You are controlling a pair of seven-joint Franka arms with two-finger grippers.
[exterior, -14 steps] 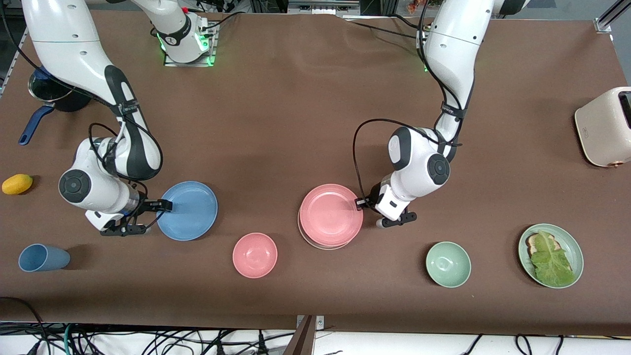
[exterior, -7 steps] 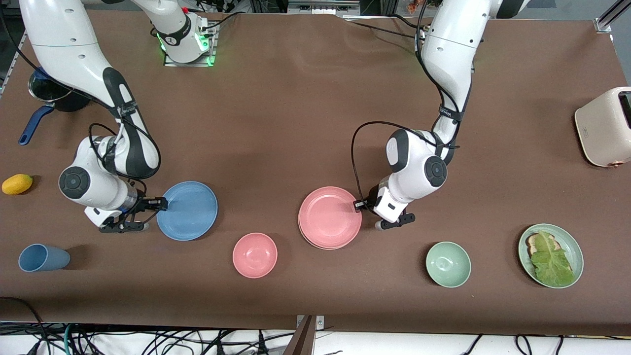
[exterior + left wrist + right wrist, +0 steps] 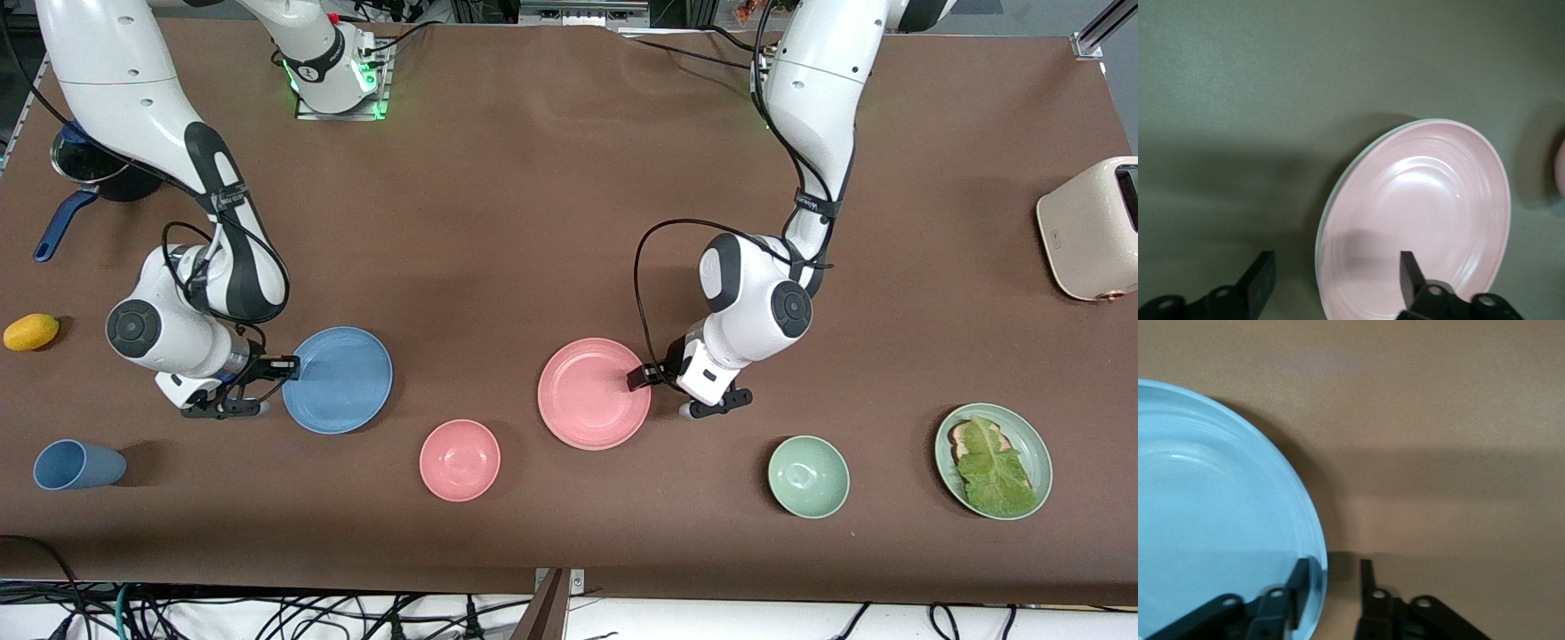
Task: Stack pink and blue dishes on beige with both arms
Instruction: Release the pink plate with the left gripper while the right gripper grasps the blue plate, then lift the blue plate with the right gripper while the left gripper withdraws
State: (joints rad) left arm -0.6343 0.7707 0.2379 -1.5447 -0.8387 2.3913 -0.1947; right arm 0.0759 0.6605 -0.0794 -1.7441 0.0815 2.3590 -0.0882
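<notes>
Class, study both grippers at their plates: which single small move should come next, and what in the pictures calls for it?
Probably the right gripper should shut on the blue plate: its open fingers straddle that rim. The pink plate already lies on the beige plate, whose edge just peeks out, with the left gripper open across its rim.

High front camera faces robots (wrist cameras hug plate rims).

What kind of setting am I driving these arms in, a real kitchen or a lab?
Likely a lab bench staged as a kitchen: a brown-covered table, loose cables hanging at its edge, and props such as a toaster and a lettuce-topped toast plate.
</notes>
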